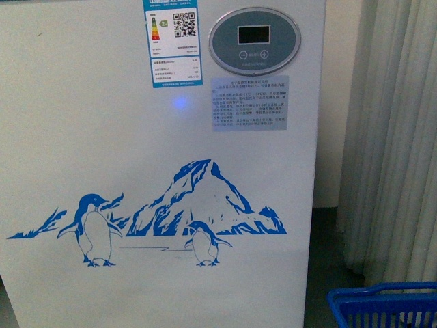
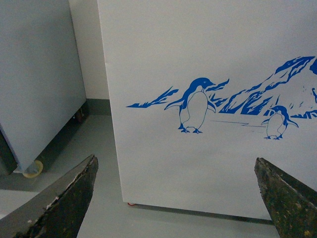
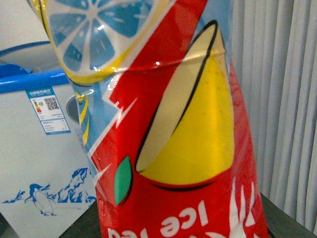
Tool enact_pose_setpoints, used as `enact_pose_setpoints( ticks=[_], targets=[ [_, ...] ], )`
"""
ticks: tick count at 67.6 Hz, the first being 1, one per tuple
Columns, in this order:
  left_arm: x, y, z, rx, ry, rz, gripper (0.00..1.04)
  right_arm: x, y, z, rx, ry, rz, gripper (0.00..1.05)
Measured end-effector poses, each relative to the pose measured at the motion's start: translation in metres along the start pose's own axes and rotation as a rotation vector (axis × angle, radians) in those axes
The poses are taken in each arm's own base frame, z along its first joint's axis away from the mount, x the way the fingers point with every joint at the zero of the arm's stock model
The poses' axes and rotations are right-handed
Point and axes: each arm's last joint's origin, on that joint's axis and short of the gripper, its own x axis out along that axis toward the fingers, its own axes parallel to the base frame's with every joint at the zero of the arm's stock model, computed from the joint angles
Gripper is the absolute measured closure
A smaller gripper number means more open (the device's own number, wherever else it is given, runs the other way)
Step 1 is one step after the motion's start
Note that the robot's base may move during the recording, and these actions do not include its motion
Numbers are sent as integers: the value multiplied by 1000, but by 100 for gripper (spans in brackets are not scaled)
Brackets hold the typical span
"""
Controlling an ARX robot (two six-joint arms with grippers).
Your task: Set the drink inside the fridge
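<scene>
Iced-tea drink (image 3: pixel 173 148) clamped in R fingers (image 3: pixel 292 223), L fingers (image 2: pixel 64 198) apart, empty, fridge (image 1: pixel 136 137) ahead, blue basket (image 1: pixel 382 294) beside

fridge (image 1: pixel 102 137) blocks ahead | floor (image 2: pixel 94 144) free between it and grey cabinet (image 2: pixel 34 74) | basket (image 1: pixel 382 307) right

fridge (image 1: pixel 102 137): white, blue penguin+mtn graphic, blue rim | panel (image 1: pixel 255 41): grey | drink (image 3: pixel 188 148): red w/ yellow lemon, blue-white slice pattern | basket (image 1: pixel 382 304): blue | cabinet (image 2: pixel 34 74): pale grey | curtain (image 1: pixel 396 137): off-white
</scene>
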Motion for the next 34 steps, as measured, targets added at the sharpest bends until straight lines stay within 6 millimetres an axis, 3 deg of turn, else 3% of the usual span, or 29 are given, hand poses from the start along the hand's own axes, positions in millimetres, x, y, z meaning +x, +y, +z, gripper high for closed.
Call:
enact_pose_setpoints(
  ticks=[34],
  targets=[
    [0,0,0,0,0,-1,8,3,0,-6,-11,23,-10,62]
  ],
)
